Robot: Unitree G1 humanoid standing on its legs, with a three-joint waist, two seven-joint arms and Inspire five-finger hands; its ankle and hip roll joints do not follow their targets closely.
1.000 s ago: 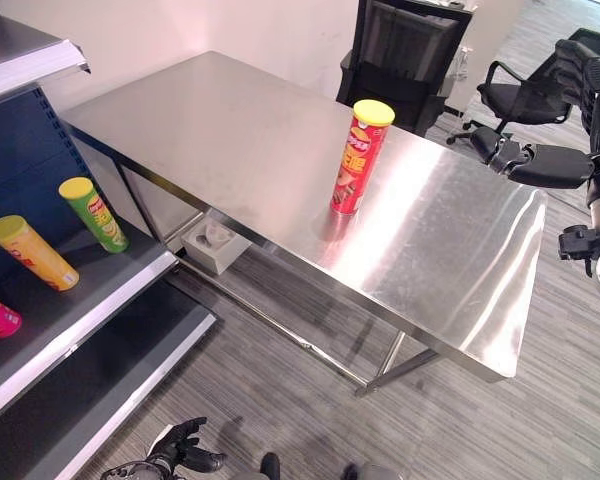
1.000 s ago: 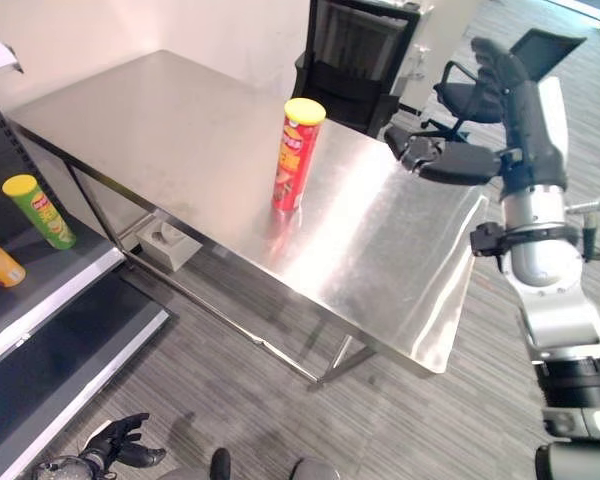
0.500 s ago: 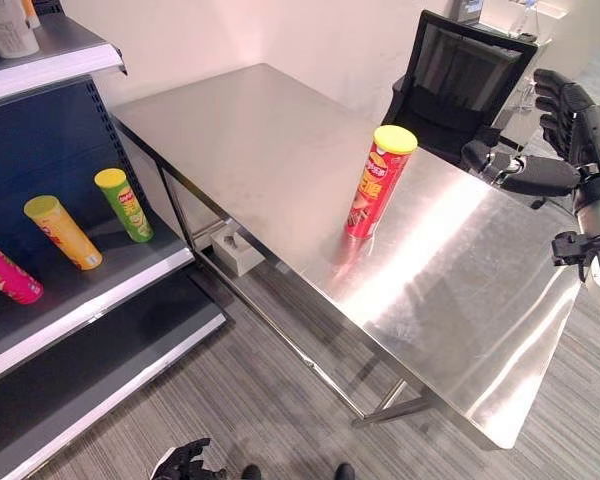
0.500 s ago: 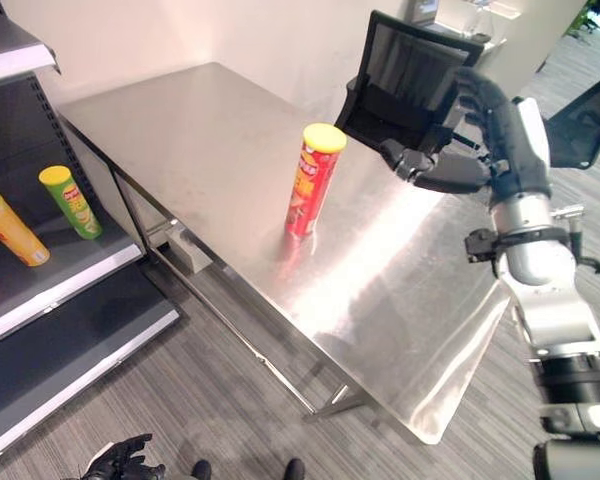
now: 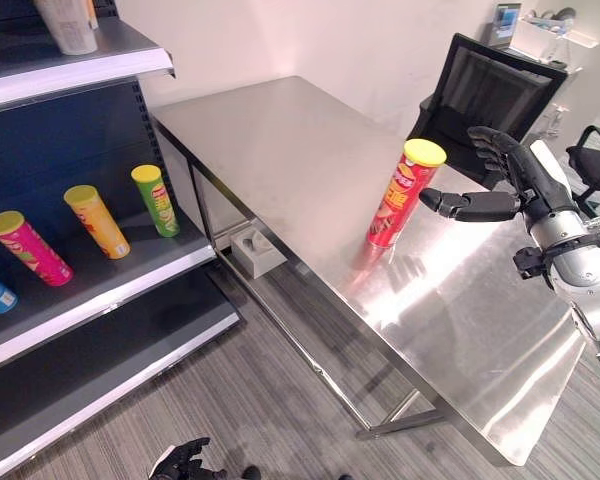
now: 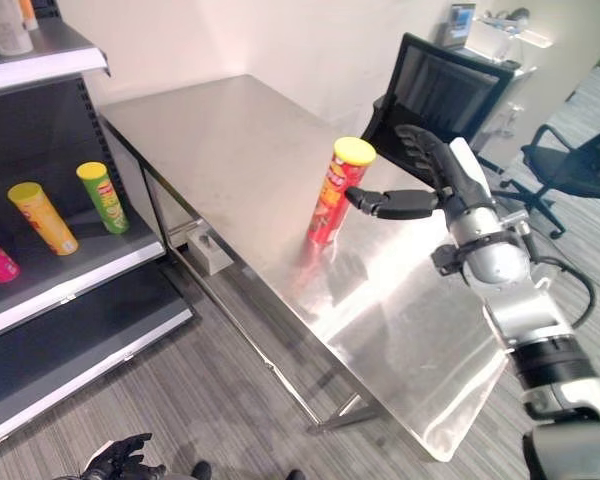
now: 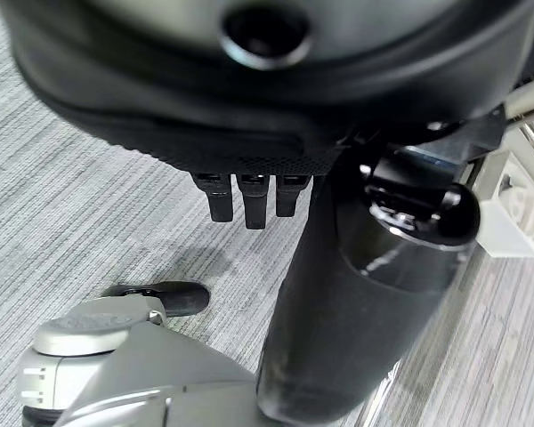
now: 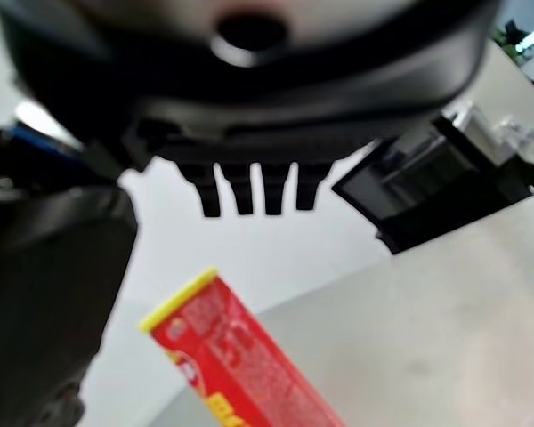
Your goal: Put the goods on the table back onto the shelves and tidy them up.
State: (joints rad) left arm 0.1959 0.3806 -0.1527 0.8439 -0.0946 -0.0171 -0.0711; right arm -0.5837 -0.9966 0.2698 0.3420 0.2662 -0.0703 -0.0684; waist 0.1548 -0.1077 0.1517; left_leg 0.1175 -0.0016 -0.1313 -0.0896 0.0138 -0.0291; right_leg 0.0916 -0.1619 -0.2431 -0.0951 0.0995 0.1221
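The red can (image 5: 398,195) with its yellow lid stands upright on the steel table (image 5: 280,150), a little right of centre in the left eye view. The right hand (image 5: 500,180) has come in from the right edge over the last second and now sits just beside the can's upper part, fingers spread wide and the thumb pointing at the can, not yet touching it; a second ago it was well apart from the can. The head camera has also swung, so more of the shelf (image 5: 100,290) at the left of the frame has come into sight, with a green can (image 5: 156,200), an orange can (image 5: 97,221) and a pink can (image 5: 29,248) standing on it. The left hand (image 5: 183,460) hangs low at the bottom edge, above the floor, its fingers loosely straight. My reading is that the reach is nearly done and closing round the can is the step in hand, with the carry to the shelf still to come
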